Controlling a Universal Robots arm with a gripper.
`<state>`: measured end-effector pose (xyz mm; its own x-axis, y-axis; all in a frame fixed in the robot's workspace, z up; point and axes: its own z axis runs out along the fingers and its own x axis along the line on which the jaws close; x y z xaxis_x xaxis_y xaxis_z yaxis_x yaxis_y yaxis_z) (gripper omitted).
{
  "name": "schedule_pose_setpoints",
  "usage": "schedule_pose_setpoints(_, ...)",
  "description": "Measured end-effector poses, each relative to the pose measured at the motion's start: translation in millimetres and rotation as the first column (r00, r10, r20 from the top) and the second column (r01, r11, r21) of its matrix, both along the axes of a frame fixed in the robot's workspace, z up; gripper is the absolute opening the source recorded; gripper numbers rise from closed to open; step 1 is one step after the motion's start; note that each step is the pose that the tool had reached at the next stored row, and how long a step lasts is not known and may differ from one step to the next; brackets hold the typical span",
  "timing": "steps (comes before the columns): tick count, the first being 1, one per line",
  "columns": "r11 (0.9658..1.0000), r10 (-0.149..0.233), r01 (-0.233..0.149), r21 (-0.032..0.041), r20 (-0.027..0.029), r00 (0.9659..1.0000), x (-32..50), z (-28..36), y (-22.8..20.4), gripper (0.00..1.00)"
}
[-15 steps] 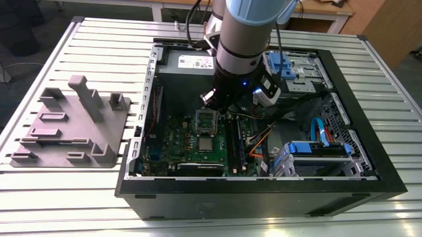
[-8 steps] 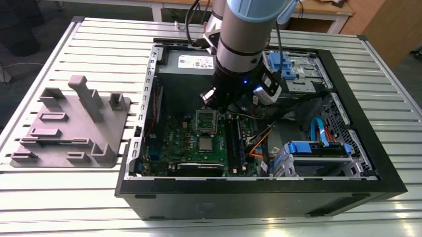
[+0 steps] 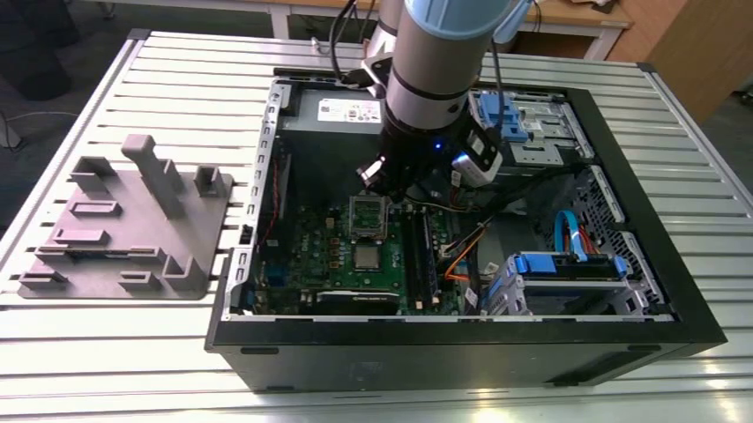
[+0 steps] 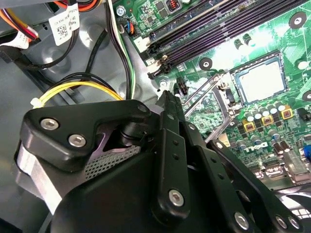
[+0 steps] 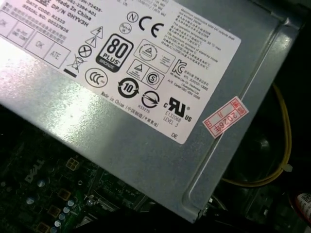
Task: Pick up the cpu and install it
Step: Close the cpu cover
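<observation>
Cpu (image 3: 367, 257) seated in board socket — gripper (image 3: 379, 181) hovering just above, apart

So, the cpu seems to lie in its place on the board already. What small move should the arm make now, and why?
Probably a short, straight lift. The cpu lies flat in place, apart from the end effector, which hangs just above the raised socket frame. Going straight up looks like the safest way to avoid knocking that frame or the cpu.
</observation>
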<state>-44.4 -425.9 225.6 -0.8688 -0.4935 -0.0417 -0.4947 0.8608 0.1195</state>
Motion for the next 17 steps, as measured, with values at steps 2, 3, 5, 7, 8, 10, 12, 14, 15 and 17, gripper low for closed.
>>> schedule_pose_setpoints(2,1.0000,0.010,-0.010,-0.0008,0.0001,1.0000,-0.3,0.7,-0.2,0.11)
schedule_pose_setpoints(3,0.9999,0.014,-0.014,-0.0013,0.0001,0.9999,-0.5,1.1,-0.3,0.11)
schedule_pose_setpoints(5,0.9997,0.024,-0.024,-0.0019,0.0001,0.9997,-0.9,1.8,-0.4,0.11)
schedule_pose_setpoints(7,0.9994,0.033,-0.033,-0.0022,0.0002,0.9994,-1.4,2.6,-0.5,0.11)
schedule_pose_setpoints(8,0.9993,0.038,-0.038,-0.0024,0.0003,0.9993,-1.6,3.0,-0.5,0.11)
schedule_pose_setpoints(10,0.9989,0.047,-0.047,-0.0025,0.0005,0.9989,-2.0,4.0,-0.6,0.11)
schedule_pose_setpoints(12,0.9984,0.056,-0.056,-0.0024,0.0006,0.9984,-2.3,5.1,-0.6,0.11)
schedule_pose_setpoints(14,0.9979,0.064,-0.064,-0.0024,0.0008,0.9979,-2.5,6.2,-0.6,0.11)
schedule_pose_setpoints(15,0.9977,0.068,-0.068,-0.0024,0.0008,0.9977,-2.6,6.8,-0.6,0.11)
schedule_pose_setpoints(17,0.9972,0.075,-0.075,-0.0024,0.0010,0.9972,-2.9,7.8,-0.6,0.11)
